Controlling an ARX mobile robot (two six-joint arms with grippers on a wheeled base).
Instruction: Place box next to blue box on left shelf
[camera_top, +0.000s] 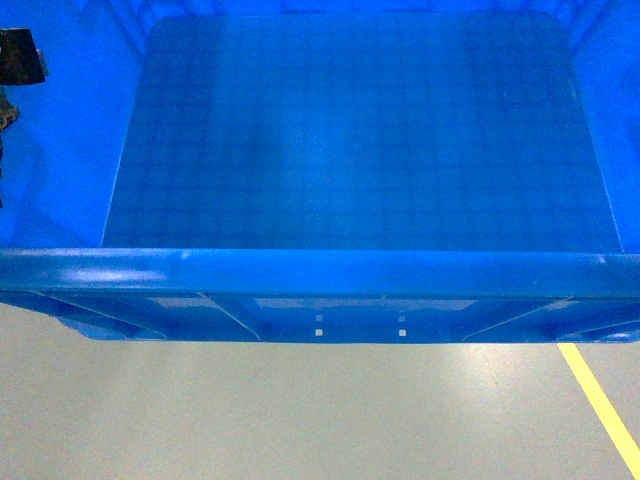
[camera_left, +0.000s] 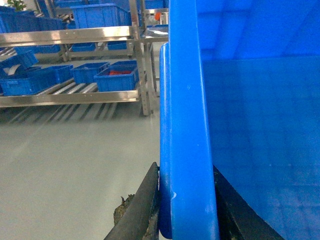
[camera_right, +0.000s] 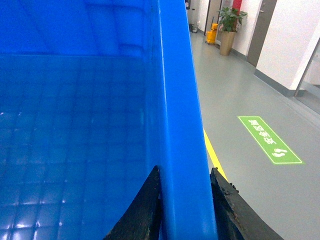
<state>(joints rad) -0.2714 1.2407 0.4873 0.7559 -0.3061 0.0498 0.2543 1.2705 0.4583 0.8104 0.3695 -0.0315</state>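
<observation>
Nearest the head camera runs the thick rolled rim of the box (camera_top: 320, 272), a large bright-blue plastic crate that fills most of that view, held clear above a smooth grey floor (camera_top: 300, 410) crossed by a yellow line (camera_top: 600, 405). Its inner floor shows a faint square-grid pattern, and ribs and two small pale squares show under the near rim. In the left wrist view the left gripper (camera_left: 186, 210) pinches the crate's side wall, one dark finger outside and one inside the rim. In the right wrist view the right gripper (camera_right: 185, 210) clamps the opposite wall the same way, its black fingers worn and rough at the edges. Beyond the left wall stands the left shelf (camera_left: 70, 95), a brushed-steel rack with pale rollers, well apart from the held crate and loaded with smaller blue bins (camera_left: 116, 79), one holding something red. On the right side the floor carries a green painted marking (camera_right: 270, 140), and a potted plant (camera_right: 231, 27) stands near white walls and a dark door.
</observation>
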